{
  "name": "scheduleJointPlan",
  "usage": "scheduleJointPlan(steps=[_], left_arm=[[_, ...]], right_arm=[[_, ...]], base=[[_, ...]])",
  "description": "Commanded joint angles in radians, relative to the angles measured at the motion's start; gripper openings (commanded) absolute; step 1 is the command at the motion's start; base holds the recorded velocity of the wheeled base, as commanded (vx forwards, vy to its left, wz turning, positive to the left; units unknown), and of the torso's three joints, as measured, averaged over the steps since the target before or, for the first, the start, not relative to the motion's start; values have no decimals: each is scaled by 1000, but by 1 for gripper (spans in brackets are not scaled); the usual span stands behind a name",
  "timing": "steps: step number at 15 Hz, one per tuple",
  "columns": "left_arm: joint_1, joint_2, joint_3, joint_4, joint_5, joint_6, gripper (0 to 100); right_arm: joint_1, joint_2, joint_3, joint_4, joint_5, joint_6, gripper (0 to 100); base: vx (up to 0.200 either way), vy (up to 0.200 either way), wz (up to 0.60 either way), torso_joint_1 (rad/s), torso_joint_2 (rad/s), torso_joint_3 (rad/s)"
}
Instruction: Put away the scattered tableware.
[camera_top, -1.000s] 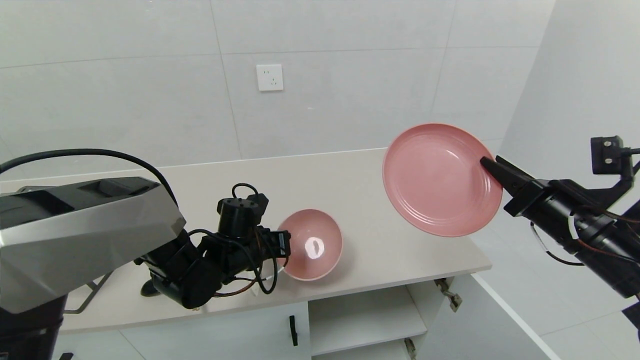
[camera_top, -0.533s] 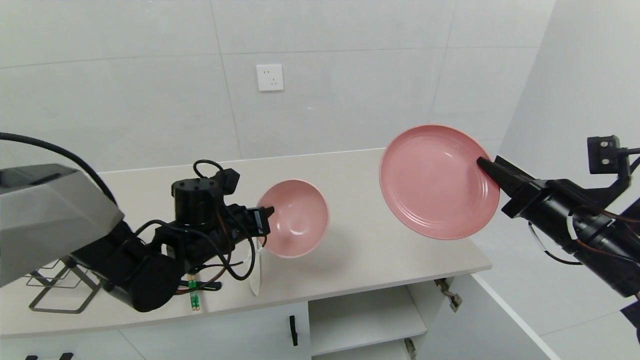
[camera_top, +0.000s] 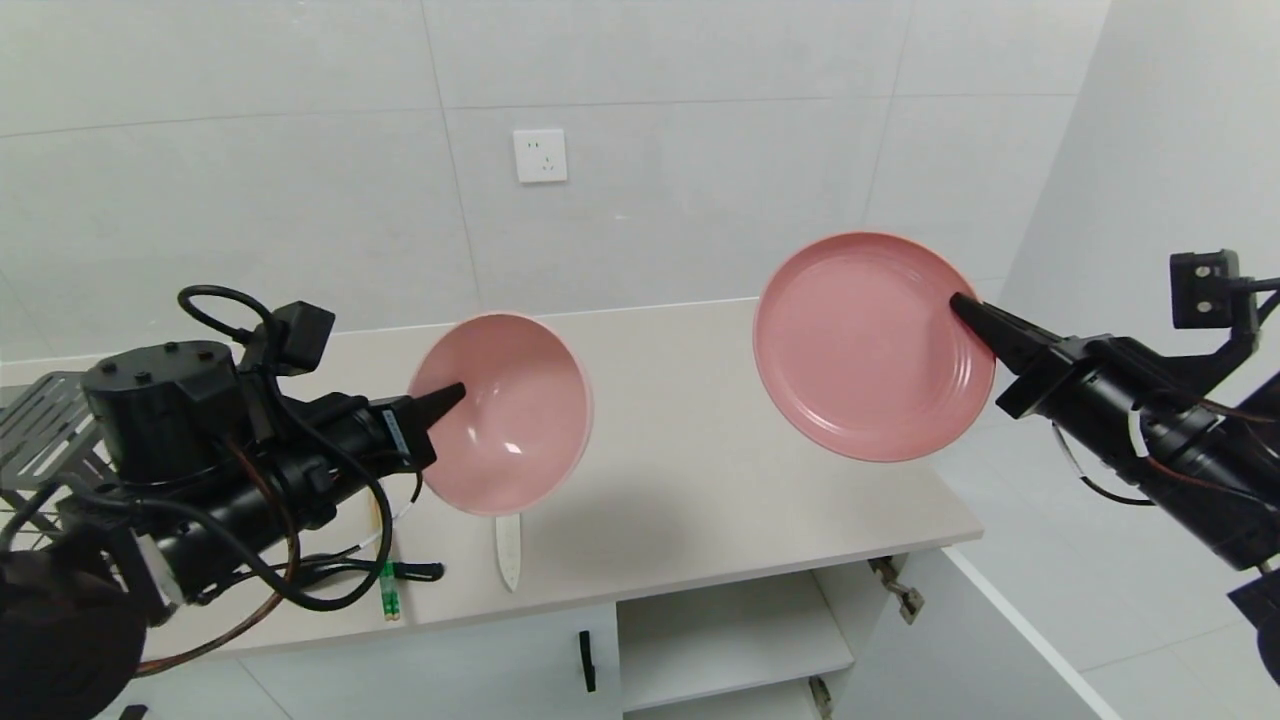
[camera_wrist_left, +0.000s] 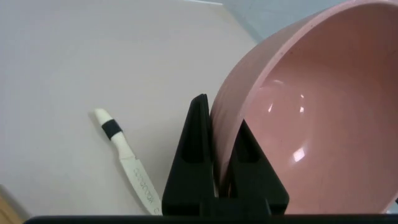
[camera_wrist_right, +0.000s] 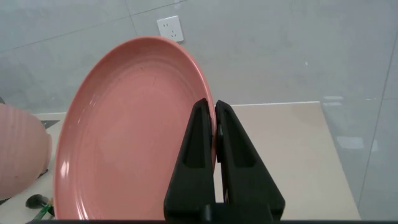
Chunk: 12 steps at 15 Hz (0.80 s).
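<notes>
The left pincer (camera_top: 450, 395) is clamped on the rim of a pink bowl (camera_top: 510, 430), 1 finger inside the wall and 1 outside. The bowl is thus held on edge above the table (camera_top: 700, 480), its hollow turned toward the head camera. The right pincer (camera_top: 960, 303) is closed the same way on the rim of a pink plate (camera_top: 865, 345), which is held nearly upright over the table's right end. A rim grip is judged the only hold such wide, thin pieces offer to narrow fingers, and the tilt follows from it. The 2 pieces are held well apart, presumably so that neither is knocked.

Below the bowl, a white knife (camera_top: 508, 550) lies flat near the table's front edge, not yet collected. Near it lies a small green-marked utensil (camera_top: 388, 598), too small to be identified. A metal rack (camera_top: 40, 430) is seen at the table's left end. An open cupboard shelf (camera_top: 720, 640) under the table is judged a likely place for the tableware.
</notes>
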Motion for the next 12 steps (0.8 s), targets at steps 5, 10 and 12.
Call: scheduleJointPlan(steps=[5,10,12], left_arm=[[43,-57,85,-170,8,-145,0],[22,-179,245,-288,-45,-294,0],[34,-226,309,-342,-56,-282,0]], right_arm=[[3,-1,9,-1,-1,30,0],[52,-18,52,-1,0,28,0],[74,-39,55,-1,0,28,0]], base=[[0,0,0,0,0,0],[0,0,0,0,0,0],[0,0,0,0,0,0]])
